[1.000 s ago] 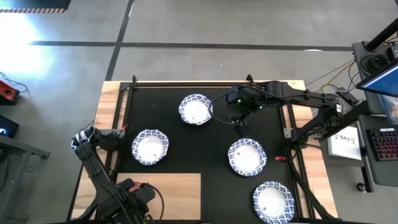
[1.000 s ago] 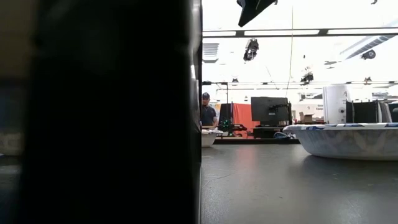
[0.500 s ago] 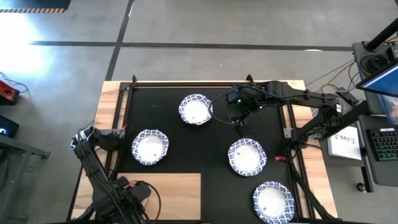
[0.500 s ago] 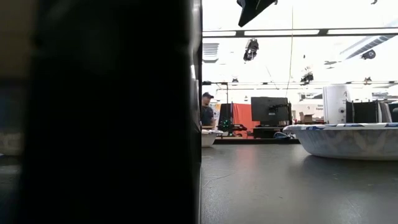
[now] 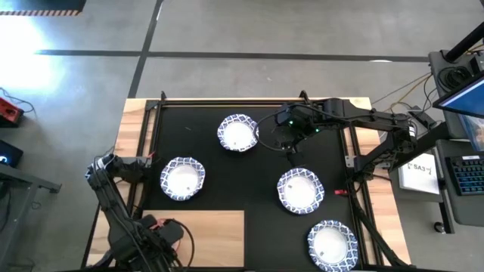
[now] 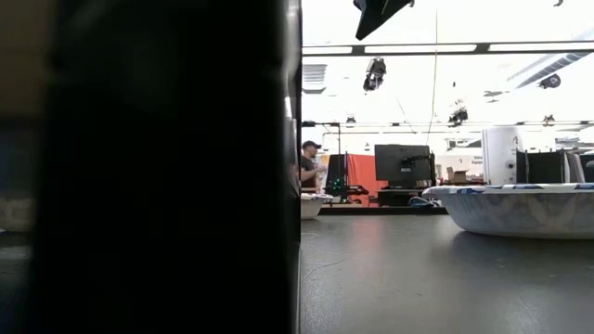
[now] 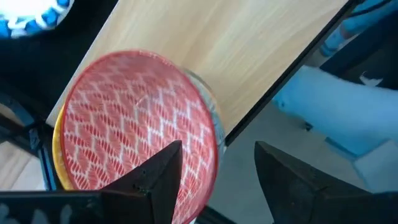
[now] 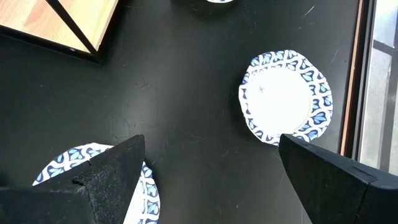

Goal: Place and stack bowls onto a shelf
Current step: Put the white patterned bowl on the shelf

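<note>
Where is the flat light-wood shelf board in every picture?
High view: the flat light-wood shelf board lies at the bottom edge, left of middle.
Low view: not in it; a dark shape blocks the left half.
Left wrist view: it stretches behind the red patterned round bowl.
Right wrist view: only a corner shows, far across the mat.
Shared landmark: the black mat bordering the board.

Four white blue-rimmed bowls [image 5: 182, 179] dot my black mat [image 5: 249, 170]; wide lanes run between. The light-wood shelf [image 5: 215, 238] lies mostly bare.
</note>
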Tool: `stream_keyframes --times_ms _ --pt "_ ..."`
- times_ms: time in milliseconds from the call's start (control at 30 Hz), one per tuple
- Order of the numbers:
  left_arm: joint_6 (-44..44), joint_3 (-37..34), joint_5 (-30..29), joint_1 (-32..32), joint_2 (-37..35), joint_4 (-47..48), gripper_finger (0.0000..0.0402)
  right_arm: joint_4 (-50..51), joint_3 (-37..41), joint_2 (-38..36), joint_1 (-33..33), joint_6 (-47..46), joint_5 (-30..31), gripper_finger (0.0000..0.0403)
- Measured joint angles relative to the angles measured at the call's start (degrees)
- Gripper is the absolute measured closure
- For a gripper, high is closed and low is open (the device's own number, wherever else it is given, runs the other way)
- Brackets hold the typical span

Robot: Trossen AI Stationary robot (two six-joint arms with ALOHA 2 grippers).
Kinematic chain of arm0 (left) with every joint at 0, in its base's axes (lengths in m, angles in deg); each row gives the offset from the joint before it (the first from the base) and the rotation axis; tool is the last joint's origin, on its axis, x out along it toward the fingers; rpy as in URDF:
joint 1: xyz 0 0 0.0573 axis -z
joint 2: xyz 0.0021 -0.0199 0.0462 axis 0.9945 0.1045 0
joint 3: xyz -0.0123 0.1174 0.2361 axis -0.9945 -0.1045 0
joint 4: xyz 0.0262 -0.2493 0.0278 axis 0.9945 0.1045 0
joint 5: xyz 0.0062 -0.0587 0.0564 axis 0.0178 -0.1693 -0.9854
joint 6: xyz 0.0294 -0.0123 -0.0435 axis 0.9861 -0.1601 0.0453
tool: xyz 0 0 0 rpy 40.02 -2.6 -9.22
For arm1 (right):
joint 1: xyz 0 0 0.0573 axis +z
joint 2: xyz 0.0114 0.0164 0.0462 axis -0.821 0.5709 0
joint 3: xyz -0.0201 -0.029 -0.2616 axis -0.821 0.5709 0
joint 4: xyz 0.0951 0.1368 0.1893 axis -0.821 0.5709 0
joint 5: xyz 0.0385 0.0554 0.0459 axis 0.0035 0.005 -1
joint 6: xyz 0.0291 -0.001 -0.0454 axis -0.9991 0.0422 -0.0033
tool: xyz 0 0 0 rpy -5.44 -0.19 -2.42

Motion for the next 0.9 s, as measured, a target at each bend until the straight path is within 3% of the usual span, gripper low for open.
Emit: stream_keyframes --times_ms 267,533,900 --pt "7.8 -0.5 -7.2 -1.5 0.0 0.0 0.0219 0.0 0.0 0.0 0.0 0.0 0.0 0.0044" --pt "21.8 -1.4 -9.7 -8.8 -0.2 0.0 0.0219 0.0 0.0 0.0 0.0 0.1 0.0 0.0044" --pt "34.3 -12.9 -10.6 -17.0 -1.6 0.0 0.0219 0.0 0.0 0.0 0.0 0.0 0.0 0.0044"
